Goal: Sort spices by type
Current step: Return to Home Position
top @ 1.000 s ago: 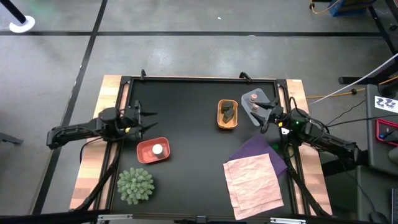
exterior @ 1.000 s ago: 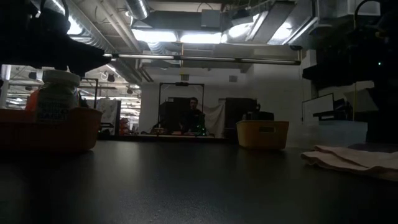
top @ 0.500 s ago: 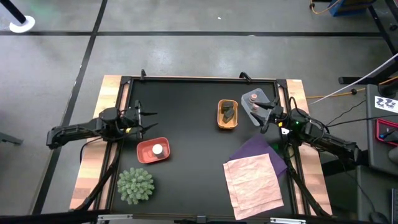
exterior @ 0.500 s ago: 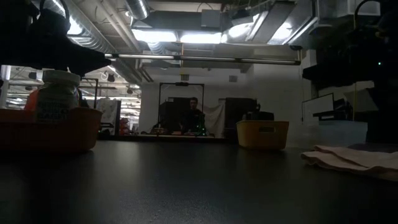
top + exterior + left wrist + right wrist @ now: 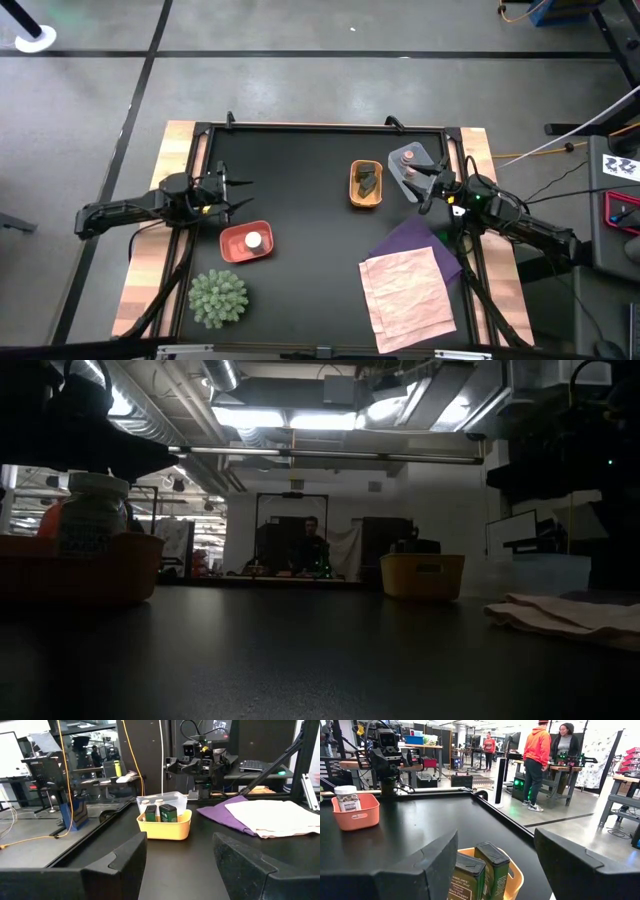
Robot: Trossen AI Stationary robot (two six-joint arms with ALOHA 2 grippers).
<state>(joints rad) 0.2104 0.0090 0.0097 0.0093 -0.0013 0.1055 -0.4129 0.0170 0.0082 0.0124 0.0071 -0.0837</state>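
Two green cans [image 5: 367,182] stand upright in the yellow bin [image 5: 366,206] just ahead of the right pincer [image 5: 427,192], spread wide and empty. The left pincer [image 5: 238,196], less wide, hangs near the white-capped jar [image 5: 253,240]; sorting appears complete.

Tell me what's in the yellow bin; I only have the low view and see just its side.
Observer: Two green cans stand upright, side by side, in the yellow bin.
Operator: And the clear tray next to it?
Observer: The left wrist view shows two small capped bottles inside it.
Operator: Are the grippers free?
Observer: Both are open and empty: left gripper at the left edge of the table, right gripper beside the clear tray.
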